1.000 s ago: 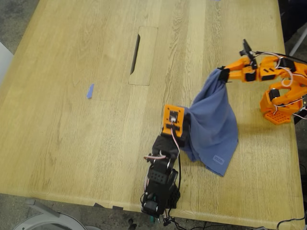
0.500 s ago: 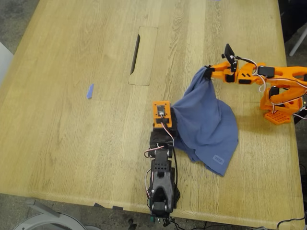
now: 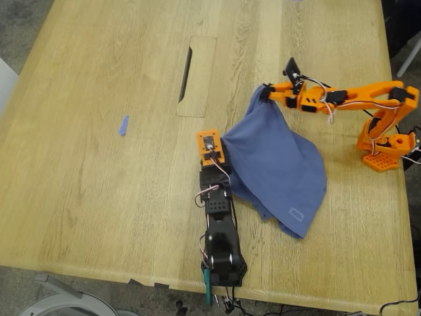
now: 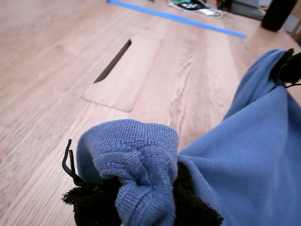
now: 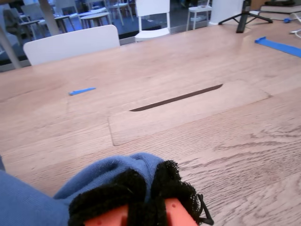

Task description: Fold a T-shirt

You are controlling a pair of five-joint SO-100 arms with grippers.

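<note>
t-shirt [image 3: 276, 164] stretched between both jaws; each clamped

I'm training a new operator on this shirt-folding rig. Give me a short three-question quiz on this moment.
1. True or false: my first gripper and my second gripper each pinch the T-shirt.
2. Which lies nearest the exterior view's left edge? A) the blue scrap; B) the slot; C) the T-shirt.
3. Fill in: the T-shirt's lower part rests on the ____.

Key: 1 true; 2 A; 3 table.
</note>
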